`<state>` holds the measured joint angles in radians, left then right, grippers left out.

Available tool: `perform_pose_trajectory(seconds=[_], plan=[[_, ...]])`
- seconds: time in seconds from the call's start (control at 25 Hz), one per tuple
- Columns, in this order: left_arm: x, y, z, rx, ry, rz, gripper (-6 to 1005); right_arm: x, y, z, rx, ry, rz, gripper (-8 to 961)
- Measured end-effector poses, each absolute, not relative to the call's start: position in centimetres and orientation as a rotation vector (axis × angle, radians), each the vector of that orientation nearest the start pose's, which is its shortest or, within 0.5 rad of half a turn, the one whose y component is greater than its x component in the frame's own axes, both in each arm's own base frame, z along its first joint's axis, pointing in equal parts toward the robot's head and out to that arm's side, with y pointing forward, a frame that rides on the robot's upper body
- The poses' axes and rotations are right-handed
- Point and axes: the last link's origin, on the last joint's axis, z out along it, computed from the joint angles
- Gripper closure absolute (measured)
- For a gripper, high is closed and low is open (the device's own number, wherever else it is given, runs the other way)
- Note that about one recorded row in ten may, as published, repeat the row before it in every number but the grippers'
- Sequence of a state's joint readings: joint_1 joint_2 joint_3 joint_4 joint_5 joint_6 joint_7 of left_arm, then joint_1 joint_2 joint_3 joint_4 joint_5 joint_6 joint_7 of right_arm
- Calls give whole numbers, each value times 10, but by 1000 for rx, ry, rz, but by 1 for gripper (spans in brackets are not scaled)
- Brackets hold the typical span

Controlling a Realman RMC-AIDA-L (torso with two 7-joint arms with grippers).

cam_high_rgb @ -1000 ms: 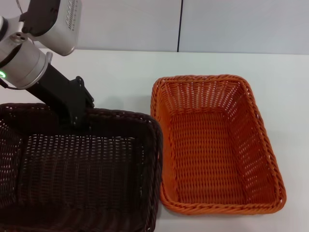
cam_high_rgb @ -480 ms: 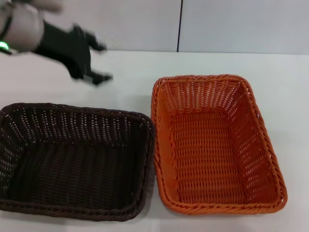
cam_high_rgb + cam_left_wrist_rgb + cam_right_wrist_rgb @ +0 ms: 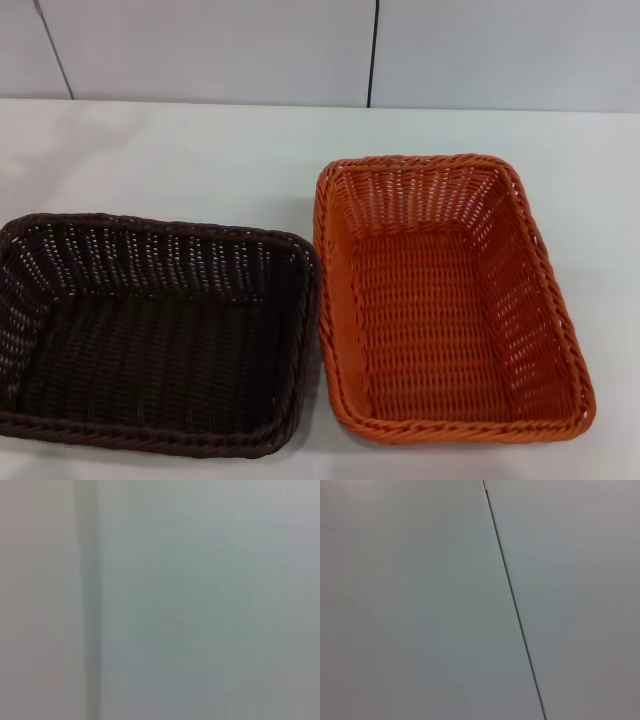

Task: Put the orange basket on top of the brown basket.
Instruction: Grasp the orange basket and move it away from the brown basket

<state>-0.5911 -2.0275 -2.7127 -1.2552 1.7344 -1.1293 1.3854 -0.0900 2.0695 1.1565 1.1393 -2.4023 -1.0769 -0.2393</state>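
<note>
The orange basket (image 3: 450, 300) sits on the white table at the right in the head view, open side up and empty. The brown basket (image 3: 150, 330) sits to its left, also empty, its right rim touching or nearly touching the orange basket's left rim. Neither gripper shows in any view. Both wrist views show only a pale wall panel with a seam.
The white table (image 3: 220, 150) stretches behind both baskets to a pale wall with a dark vertical seam (image 3: 373, 50). The brown basket runs off the left edge of the head view.
The left arm, which held the brown basket's far rim one second ago, let go, rose up and to the left, and left the view. The brown basket settled flat on the table.
</note>
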Motion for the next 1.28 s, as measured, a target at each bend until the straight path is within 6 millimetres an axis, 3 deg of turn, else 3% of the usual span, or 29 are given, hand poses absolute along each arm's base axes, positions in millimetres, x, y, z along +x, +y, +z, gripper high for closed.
perform_pose_trajectory(seconds=[0.08, 0.16, 0.24, 0.28, 0.4, 0.48, 0.52, 0.76, 1.0, 1.28], plan=[[-220, 400, 249, -1683, -459, -942, 218, 258, 281, 68, -1117, 416, 915, 164], [-248, 381, 266, -1507, -508, -1055, 218, 256, 284, 68, -1123, 414, 919, 164], [-263, 371, 270, -1430, -527, -1081, 218, 255, 287, 68, -1127, 410, 924, 164], [-263, 371, 270, -1430, -527, -1081, 218, 254, 288, 68, -1129, 408, 926, 164], [-296, 349, 271, -1280, -528, -1119, 217, 251, 291, 67, -1135, 401, 934, 164], [-302, 345, 271, -1259, -528, -1121, 217, 250, 293, 67, -1138, 401, 936, 164], [-320, 332, 271, -1188, -517, -1112, 217, 249, 294, 68, -1139, 401, 937, 164], [-355, 307, 268, -1087, -515, -1000, 217, 243, 304, 68, -1168, 425, 939, 164], [-379, 289, 266, -1057, -498, -840, 217, 227, 321, 68, -1261, 464, 931, 164], [-392, 272, 255, -1085, -486, -767, 217, 193, 339, 62, -1458, 509, 889, 163]])
